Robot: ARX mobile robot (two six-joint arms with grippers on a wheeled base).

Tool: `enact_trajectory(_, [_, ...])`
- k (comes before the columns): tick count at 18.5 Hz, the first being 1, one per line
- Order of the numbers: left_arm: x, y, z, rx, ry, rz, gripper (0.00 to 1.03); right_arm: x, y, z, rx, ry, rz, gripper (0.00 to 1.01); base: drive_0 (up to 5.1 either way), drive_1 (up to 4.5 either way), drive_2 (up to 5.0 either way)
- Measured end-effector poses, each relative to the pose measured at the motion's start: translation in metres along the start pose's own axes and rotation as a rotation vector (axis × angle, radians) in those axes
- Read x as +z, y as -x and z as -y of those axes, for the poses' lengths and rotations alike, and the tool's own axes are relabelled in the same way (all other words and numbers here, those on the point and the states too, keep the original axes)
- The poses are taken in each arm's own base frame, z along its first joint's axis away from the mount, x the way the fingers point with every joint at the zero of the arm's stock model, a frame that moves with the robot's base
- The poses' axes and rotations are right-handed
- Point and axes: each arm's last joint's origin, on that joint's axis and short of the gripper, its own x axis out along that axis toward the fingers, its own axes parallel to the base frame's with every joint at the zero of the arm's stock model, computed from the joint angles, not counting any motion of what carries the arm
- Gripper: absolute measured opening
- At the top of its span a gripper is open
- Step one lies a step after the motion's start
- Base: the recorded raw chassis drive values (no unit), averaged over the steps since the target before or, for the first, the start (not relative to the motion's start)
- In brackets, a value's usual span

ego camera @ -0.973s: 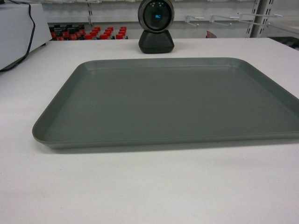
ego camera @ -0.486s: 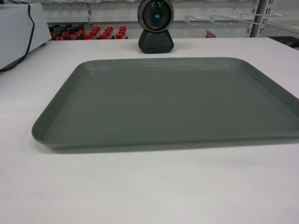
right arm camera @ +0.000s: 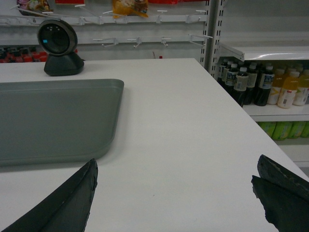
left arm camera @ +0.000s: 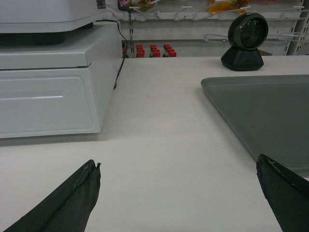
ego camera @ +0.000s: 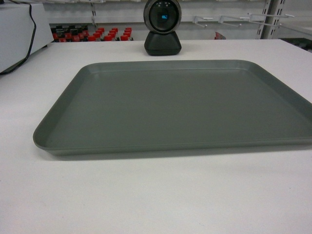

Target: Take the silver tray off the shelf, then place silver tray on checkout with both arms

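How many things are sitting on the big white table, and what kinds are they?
Silver tray: 1
Round black scanner: 1
White box machine: 1
Total on the white table: 3

silver tray (right arm camera: 53, 118) flat on checkout (right arm camera: 183, 145); right gripper (right arm camera: 176, 200) (jaws apart) empty
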Motion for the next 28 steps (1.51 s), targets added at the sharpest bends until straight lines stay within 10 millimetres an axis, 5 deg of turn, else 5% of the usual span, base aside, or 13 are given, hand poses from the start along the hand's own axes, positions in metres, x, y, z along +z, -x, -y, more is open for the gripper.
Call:
enact_trajectory(23, [0.0003, 0.0000, 0.0000, 0.000, 0.000, 0.003, 0.98, 0.0005, 0.0000, 0.0000, 0.000, 0.001, 0.005, 0.98, 0.0, -3.99, 4.0])
enact_trajectory(28, [0.0004, 0.0000, 0.0000, 0.000, 0.000, 0.003, 0.98, 0.0003, 0.0000, 0.0000, 0.000, 0.001, 0.003, 0.98, 0.0, 0.00, 0.0])
